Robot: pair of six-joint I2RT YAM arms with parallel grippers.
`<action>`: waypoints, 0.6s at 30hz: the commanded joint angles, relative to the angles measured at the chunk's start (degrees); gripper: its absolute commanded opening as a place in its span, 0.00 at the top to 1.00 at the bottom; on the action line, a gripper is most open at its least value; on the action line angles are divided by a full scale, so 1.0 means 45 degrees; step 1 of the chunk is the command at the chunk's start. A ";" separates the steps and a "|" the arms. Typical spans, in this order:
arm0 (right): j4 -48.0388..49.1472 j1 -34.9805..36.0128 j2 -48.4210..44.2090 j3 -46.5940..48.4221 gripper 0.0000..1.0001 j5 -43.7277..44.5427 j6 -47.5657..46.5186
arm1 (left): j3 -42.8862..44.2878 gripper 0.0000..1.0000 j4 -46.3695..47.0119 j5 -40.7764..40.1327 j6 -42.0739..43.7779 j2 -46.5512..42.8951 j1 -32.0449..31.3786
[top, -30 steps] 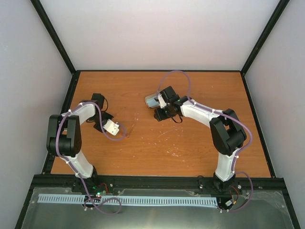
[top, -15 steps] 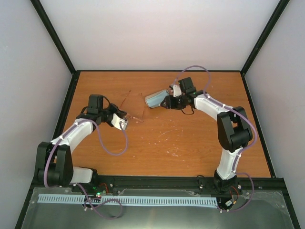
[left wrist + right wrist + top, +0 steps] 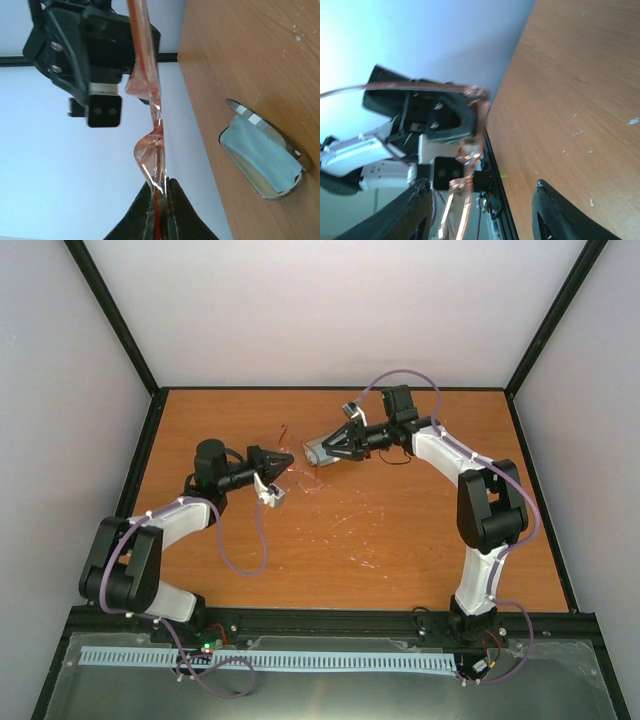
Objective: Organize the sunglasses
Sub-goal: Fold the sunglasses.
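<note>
One pair of sunglasses (image 3: 150, 100) is hanging aloft near mid-table. The left gripper (image 3: 160, 186) is pinching its frame, probably presenting it. The right gripper (image 3: 481, 187), jaws apart and empty, is facing it from two o'clock, near the open case (image 3: 248, 111).

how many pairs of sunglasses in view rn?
1. The sunglasses are held off the table, pinched in the left gripper, in front of the open right gripper. The open case shows no glasses inside; no second pair visible.
</note>
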 commanded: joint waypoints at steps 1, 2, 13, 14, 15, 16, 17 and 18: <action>-0.2550 -0.0074 0.0153 0.0567 0.46 -0.1861 -0.1812 | 0.0957 0.95 0.2870 0.1021 -0.0404 0.1065 -0.0091; -0.2440 -0.0043 0.0136 0.0478 0.45 -0.1905 -0.1664 | 0.1123 0.95 0.2959 0.1102 -0.0460 0.1212 -0.0124; -0.6484 0.0732 0.1317 0.2902 0.45 -0.2107 -0.4730 | 0.1199 0.93 0.3444 0.2566 -0.0599 0.1757 -0.0467; -0.6550 0.0719 0.1360 0.2989 0.45 -0.2199 -0.4755 | 0.1134 0.93 0.3470 0.2643 -0.0609 0.1747 -0.0505; -0.6587 0.0744 0.1397 0.3059 0.45 -0.2367 -0.4790 | 0.1096 0.93 0.3505 0.2697 -0.0635 0.1758 -0.0551; -0.6592 0.0752 0.1409 0.3104 0.45 -0.2580 -0.4795 | 0.1053 0.93 0.3534 0.2720 -0.0669 0.1772 -0.0601; -0.6592 0.0768 0.1386 0.3137 0.45 -0.2710 -0.4790 | 0.1045 0.93 0.3567 0.2738 -0.0691 0.1805 -0.0632; -0.6585 0.0797 0.1330 0.3119 0.45 -0.2819 -0.4822 | 0.1041 0.93 0.3593 0.2752 -0.0706 0.1829 -0.0655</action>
